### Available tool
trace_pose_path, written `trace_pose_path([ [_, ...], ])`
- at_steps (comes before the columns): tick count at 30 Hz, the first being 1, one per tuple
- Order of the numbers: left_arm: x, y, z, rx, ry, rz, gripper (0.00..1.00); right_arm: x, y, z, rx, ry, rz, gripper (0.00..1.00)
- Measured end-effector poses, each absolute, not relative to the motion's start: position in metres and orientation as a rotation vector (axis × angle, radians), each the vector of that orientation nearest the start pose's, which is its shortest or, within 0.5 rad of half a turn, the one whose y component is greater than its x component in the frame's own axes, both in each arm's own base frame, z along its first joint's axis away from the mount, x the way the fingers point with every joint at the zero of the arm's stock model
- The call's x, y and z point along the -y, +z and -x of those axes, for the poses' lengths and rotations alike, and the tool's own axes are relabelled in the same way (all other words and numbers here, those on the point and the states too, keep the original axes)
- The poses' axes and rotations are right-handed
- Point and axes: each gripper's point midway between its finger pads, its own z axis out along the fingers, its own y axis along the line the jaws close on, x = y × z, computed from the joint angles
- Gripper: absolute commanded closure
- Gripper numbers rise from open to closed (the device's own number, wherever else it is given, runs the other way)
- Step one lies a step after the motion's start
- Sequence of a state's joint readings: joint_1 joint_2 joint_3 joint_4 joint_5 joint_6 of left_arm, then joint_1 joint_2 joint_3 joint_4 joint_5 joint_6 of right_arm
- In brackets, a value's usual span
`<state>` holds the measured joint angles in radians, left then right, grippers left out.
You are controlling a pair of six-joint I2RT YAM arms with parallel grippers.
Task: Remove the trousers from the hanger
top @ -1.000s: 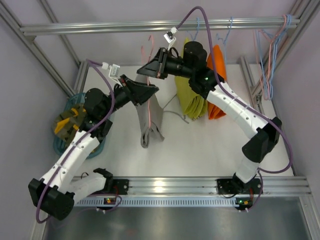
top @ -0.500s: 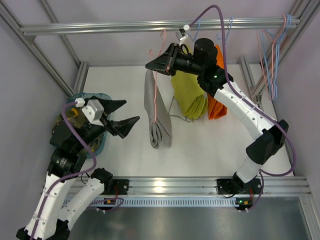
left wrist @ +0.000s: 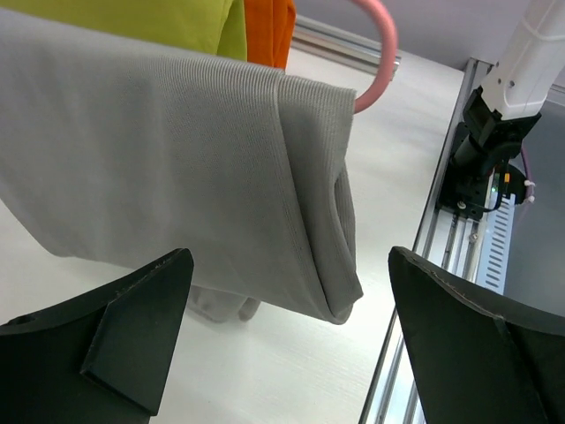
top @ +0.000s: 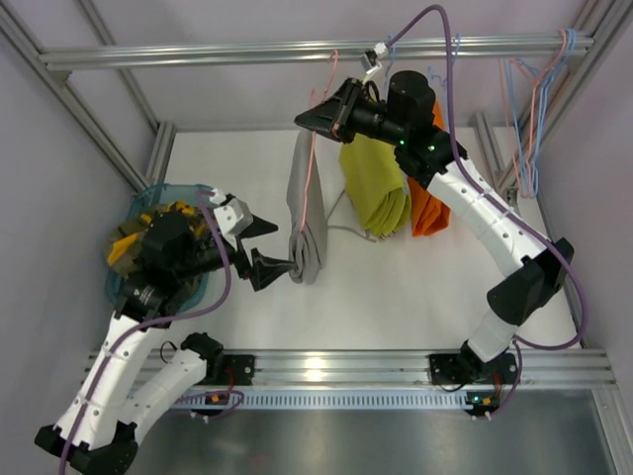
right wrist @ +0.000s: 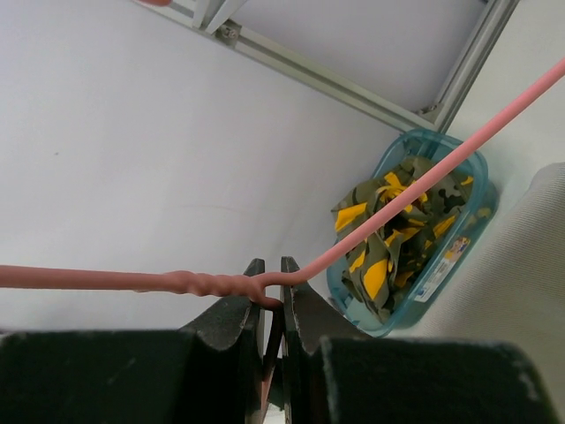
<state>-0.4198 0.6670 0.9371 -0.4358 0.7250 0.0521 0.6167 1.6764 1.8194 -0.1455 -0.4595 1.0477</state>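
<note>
Two pairs: trousers, one grey on a hanger, one camo in a bin.
Grey trousers [top: 309,213]: folded over pink hanger [right wrist: 212,284], hanging just off table centre twd 12 o'clock; lower fold well above the white table [top: 415,297]; thin drawstring [top: 346,229] trails out at 3 o'clock.
Right gripper [right wrist: 272,269]: at 12 o'clock of grey pair, up near the top rail [top: 198,54]; jaws pinched narrow on the hanger's twisted neck, wire running out both sides in wrist view.
Left gripper [left wrist: 287,265]: at 9 o'clock of grey pair's lower end; jaws spread wide, holding nothing. Cloth hangs btwn & beyond the two fingers in wrist view. Whether a fingertip touches the fold: can't tell.
Camo trousers [right wrist: 388,238]: yellow-orange & dark print, bundled inside teal bin [right wrist: 424,296] at table's 9 o'clock edge, partly under left arm in top view.
Other cloths: yellow-green cloth [top: 376,193] & orange cloth [top: 427,213] hang side by side at 3 o'clock of grey pair, partly behind right arm.
Spare hangers [top: 529,119]: blue & pink wire bunch, 2 o'clock corner of the frame.
</note>
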Motion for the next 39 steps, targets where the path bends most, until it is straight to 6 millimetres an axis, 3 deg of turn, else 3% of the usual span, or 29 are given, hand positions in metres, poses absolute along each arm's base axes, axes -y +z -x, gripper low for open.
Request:
trace_pose_path([
  [5, 0.205, 0.311, -0.173, -1.58, -0.921, -0.932, 0.02, -0.375, 0.452, -0.347, -1.826, 1.574, 0.01, 1.0],
  [16, 0.217, 0.303, -0.183, -1.609, -0.902, -0.939, 0.02, -0.372, 0.44, -0.363, -1.867, 1.482, -0.064, 1.0],
  [20, 0.228, 0.292, -0.187, -1.643, -0.862, -0.949, 0.08, -0.371, 0.439, -0.366, -1.869, 1.469, -0.078, 1.0],
  [25, 0.225, 0.286, -0.207, -1.681, -0.751, -0.895, 0.33, -0.37, 0.437, -0.366, -1.874, 1.461, -0.078, 1.0],
  [28, 0.221, 0.286, -0.215, -1.682, -0.707, -0.874, 0.43, -0.37, 0.437, -0.366, -1.873, 1.457, -0.074, 1.0],
  [31, 0.219, 0.287, -0.217, -1.671, -0.687, -0.868, 0.62, -0.37, 0.437, -0.366, -1.873, 1.457, -0.073, 1.0],
  [32, 0.218, 0.287, -0.217, -1.667, -0.681, -0.868, 0.76, -0.37, 0.437, -0.366, -1.874, 1.457, -0.073, 1.0],
  [33, 0.217, 0.287, -0.217, -1.668, -0.676, -0.864, 0.84, -0.37, 0.437, -0.367, -1.874, 1.456, -0.074, 1.0],
  [36, 0.215, 0.286, -0.22, -1.669, -0.649, -0.858, 0.97, -0.369, 0.436, -0.368, -1.874, 1.454, -0.078, 1.0],
  [39, 0.213, 0.286, -0.223, -1.671, -0.63, -0.85, 0.94, -0.367, 0.436, -0.369, -1.873, 1.45, -0.08, 1.0],
])
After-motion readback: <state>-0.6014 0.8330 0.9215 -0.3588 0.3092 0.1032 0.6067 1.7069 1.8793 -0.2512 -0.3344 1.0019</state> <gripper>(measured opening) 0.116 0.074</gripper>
